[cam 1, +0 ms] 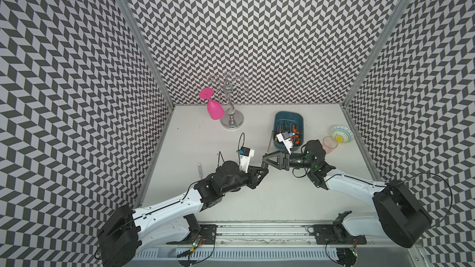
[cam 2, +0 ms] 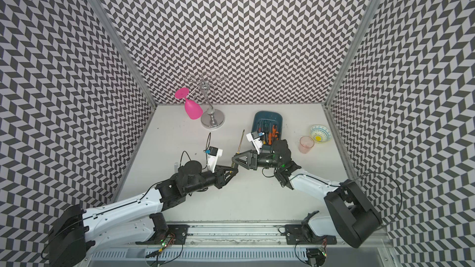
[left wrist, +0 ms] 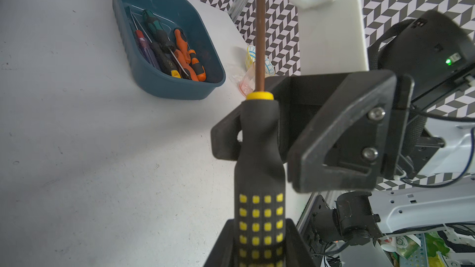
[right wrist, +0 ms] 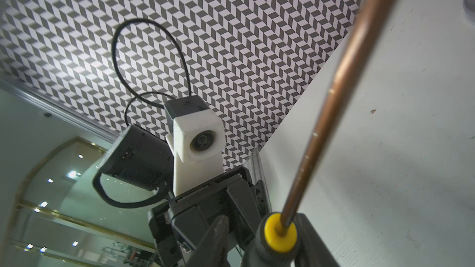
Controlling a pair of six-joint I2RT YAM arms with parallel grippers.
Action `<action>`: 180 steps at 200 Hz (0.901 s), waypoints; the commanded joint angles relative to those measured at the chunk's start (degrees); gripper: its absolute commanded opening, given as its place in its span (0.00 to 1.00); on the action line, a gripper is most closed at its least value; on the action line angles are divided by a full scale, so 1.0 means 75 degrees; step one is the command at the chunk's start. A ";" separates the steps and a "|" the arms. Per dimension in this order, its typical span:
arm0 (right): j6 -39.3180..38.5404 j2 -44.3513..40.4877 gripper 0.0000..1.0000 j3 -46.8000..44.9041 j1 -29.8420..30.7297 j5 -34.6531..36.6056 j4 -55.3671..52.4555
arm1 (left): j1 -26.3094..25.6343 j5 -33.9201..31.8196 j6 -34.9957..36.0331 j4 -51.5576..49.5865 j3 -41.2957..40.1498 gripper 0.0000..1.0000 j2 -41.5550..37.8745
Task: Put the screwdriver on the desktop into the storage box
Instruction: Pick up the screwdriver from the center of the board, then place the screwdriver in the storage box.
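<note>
Only one thing reads for me: lettering that looks like "deli", upside down in the left wrist view, on the black-handled screwdriver lying in the storage box beside the orange-handled screwdrivers. Colourful printed packaging in that same view carries print, but it's too blurred to read. The small pale mark on the dark top of the left wrist camera shows no letters I can make out. In both top views the box sits right of centre of the frame, and nothing there is legible.
</note>
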 commanded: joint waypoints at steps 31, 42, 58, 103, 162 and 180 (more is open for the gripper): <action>0.0071 0.0206 0.23 0.0239 0.0053 -0.0063 0.0472 | -0.0059 -0.0570 0.0003 -0.0032 -0.0002 0.29 -0.0146; -0.0045 0.0274 0.19 0.0343 0.0054 -0.0014 0.0250 | -0.0059 -0.0761 -0.0063 -0.0148 -0.0072 0.35 -0.0254; -0.0129 0.0371 0.18 0.0445 0.0042 0.0021 0.0038 | -0.0054 -0.0957 -0.0146 -0.0276 -0.0216 0.41 -0.0497; -0.0728 0.0590 0.18 0.1039 -0.0127 0.0357 -0.1122 | -0.0043 -0.1699 -0.0484 -0.1129 -0.0554 0.49 -0.1273; -0.1612 0.1320 0.18 0.2628 -0.0932 0.1509 -0.3725 | -0.0035 -0.2430 -0.0796 -0.2460 -0.0669 0.53 -0.2048; -0.1773 0.1637 0.19 0.3106 -0.1185 0.1847 -0.4276 | 0.0009 -0.2513 -0.0870 -0.2638 -0.0772 0.53 -0.2251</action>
